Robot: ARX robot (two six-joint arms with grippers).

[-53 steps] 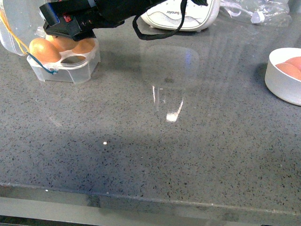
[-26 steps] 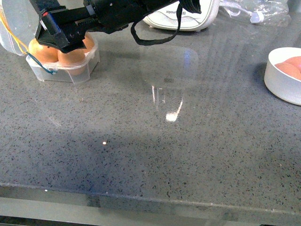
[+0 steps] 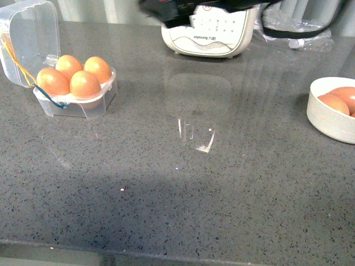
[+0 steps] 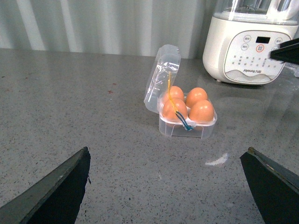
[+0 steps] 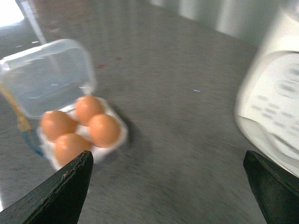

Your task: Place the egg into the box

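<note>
The clear box (image 3: 99,103) stands at the far left of the counter with its domed lid (image 3: 28,39) hinged open. All four cells hold orange-brown eggs; the egg (image 3: 85,84) in the near cell sits upright like the others. The box also shows in the left wrist view (image 4: 187,128) and, blurred, in the right wrist view (image 5: 119,140). My right gripper (image 5: 168,186) is open and empty, above and clear of the box. Its arm (image 3: 166,8) is a dark blur at the far edge. My left gripper (image 4: 168,186) is open and empty, well short of the box.
A white appliance with buttons (image 3: 208,30) stands at the back centre. A round white bowl (image 3: 324,122) with more brown eggs (image 3: 333,102) sits at the right edge. A clear plastic bag (image 3: 299,30) lies behind it.
The right arm has pulled up and away from over the box towards the back centre. The near cell that was empty now holds an egg.
</note>
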